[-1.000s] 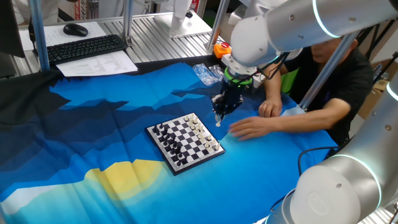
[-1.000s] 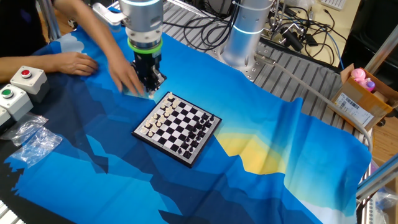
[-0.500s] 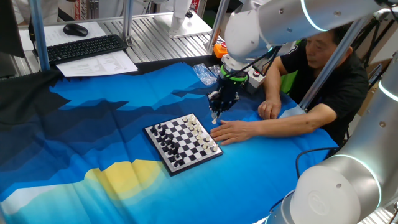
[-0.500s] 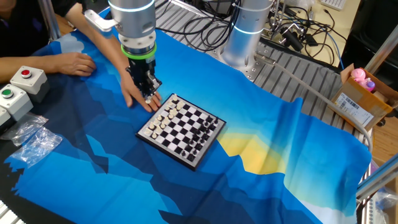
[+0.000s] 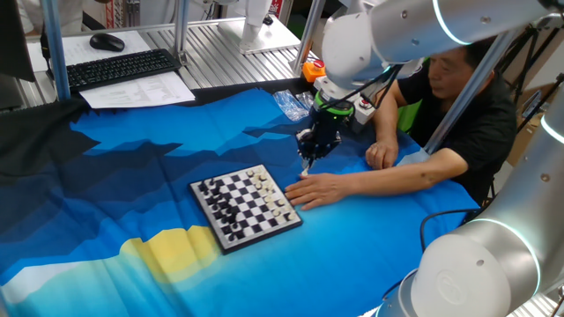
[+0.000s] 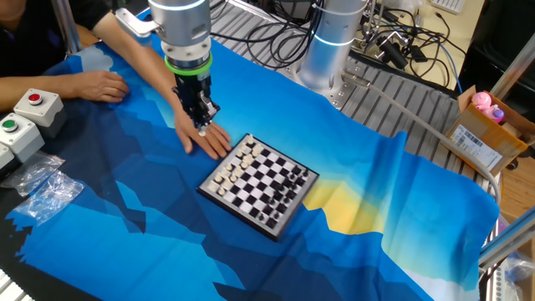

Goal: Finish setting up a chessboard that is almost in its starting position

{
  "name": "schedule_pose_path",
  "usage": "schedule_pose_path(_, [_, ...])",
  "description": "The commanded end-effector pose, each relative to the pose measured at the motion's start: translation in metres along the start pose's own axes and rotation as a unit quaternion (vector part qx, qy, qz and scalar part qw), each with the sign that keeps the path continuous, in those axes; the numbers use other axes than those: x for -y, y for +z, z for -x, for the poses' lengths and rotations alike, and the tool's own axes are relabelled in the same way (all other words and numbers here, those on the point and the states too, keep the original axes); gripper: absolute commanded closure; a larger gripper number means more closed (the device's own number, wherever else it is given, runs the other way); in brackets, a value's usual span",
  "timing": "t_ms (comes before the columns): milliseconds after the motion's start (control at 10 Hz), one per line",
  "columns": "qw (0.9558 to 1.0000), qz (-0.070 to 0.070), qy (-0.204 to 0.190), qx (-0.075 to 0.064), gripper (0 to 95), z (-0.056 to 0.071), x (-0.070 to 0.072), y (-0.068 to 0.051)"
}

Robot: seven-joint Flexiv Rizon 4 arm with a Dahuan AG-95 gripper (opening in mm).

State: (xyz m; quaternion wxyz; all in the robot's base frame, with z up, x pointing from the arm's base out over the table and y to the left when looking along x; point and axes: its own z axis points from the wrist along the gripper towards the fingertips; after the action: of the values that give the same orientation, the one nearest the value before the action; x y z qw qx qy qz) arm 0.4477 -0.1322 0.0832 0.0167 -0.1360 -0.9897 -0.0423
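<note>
The chessboard (image 5: 246, 207) is a small black and white board with a dark rim and tiny pieces along two sides; it lies on the blue cloth and also shows in the other fixed view (image 6: 261, 182). My gripper (image 5: 306, 162) hangs just beyond the board's far corner, above a person's hand (image 5: 313, 189) that touches the board's edge. In the other fixed view the gripper (image 6: 201, 127) points down over that hand (image 6: 201, 139). The fingers are close together with a tiny white piece at their tip.
The person leans over the table from the right; a second hand (image 5: 381, 156) rests on the cloth. A plastic bag (image 5: 291, 104), a keyboard (image 5: 119, 69) and papers (image 5: 141, 90) lie at the back. Button boxes (image 6: 33, 107) and another bag (image 6: 42, 191) are at the cloth's edge.
The person's hand has slid the chessboard away from my gripper, to the left in one fixed view. My gripper has stayed almost in place.
</note>
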Motion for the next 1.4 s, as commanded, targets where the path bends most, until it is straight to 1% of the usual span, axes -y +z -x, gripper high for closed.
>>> schedule_pose_path(100, [0.9998, -0.012, -0.014, 0.002, 95.0, 0.0, 0.0, -0.001])
schedule_pose_path(200, [0.9994, -0.031, -0.016, 0.007, 95.0, 0.0, 0.0, -0.001])
schedule_pose_path(300, [0.9989, -0.04, -0.023, 0.008, 95.0, 0.0, 0.0, -0.001])
schedule_pose_path(400, [0.9983, -0.046, -0.035, 0.009, 95.0, 0.0, 0.0, -0.001])
schedule_pose_path(500, [0.9973, -0.047, -0.056, 0.002, 95.0, 0.0, 0.0, -0.001])
schedule_pose_path(600, [0.9957, -0.041, -0.082, -0.006, 95.0, 0.0, 0.0, -0.001])
schedule_pose_path(700, [0.995, -0.034, -0.094, -0.011, 95.0, 0.0, 0.0, -0.001])
schedule_pose_path(800, [0.9948, -0.034, -0.095, -0.017, 95.0, 0.0, 0.0, -0.001])
schedule_pose_path(900, [0.9923, -0.035, -0.117, -0.017, 95.0, 0.0, 0.0, -0.001])
schedule_pose_path(1000, [0.9918, -0.035, -0.121, -0.024, 95.0, 0.0, 0.0, -0.001])
schedule_pose_path(1100, [0.9926, -0.035, -0.113, -0.026, 95.0, 0.0, 0.0, -0.001])
schedule_pose_path(1200, [0.9925, -0.034, -0.114, -0.027, 95.0, 0.0, 0.0, -0.001])
schedule_pose_path(1300, [0.9936, -0.026, -0.104, -0.035, 95.0, -0.004, -0.01, 0.0])
schedule_pose_path(1400, [0.9947, -0.022, -0.094, -0.034, 95.0, -0.009, -0.023, 0.002])
